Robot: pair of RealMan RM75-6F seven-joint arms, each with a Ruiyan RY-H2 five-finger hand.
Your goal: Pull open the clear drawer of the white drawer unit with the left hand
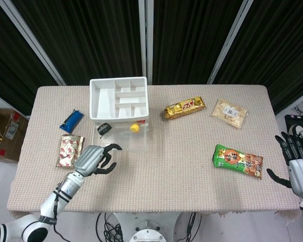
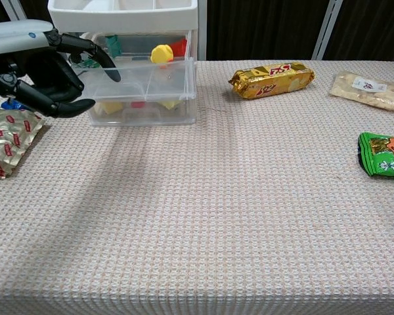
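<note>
The white drawer unit point(image 1: 118, 98) stands at the table's back left, its open tray top showing in the chest view point(image 2: 121, 8). Its clear drawer point(image 1: 126, 137) sticks out toward me, and a yellow piece point(image 1: 134, 127) and a black piece point(image 1: 104, 129) lie inside. In the chest view the drawer point(image 2: 151, 82) also shows a red piece point(image 2: 178, 47). My left hand point(image 1: 93, 159) is at the drawer's front left corner, fingers point(image 2: 98, 56) hooked over the front rim and thumb underneath. My right hand point(image 1: 298, 161) hangs off the table's right edge, fingers apart and holding nothing.
A blue packet point(image 1: 71, 120) and a red-and-silver packet point(image 1: 69, 150) lie left of the unit, close to my left arm. A gold snack bar point(image 1: 184, 107), a pale bag point(image 1: 229, 113) and a green packet point(image 1: 237, 160) lie to the right. A cardboard box point(image 1: 5, 133) sits on the floor.
</note>
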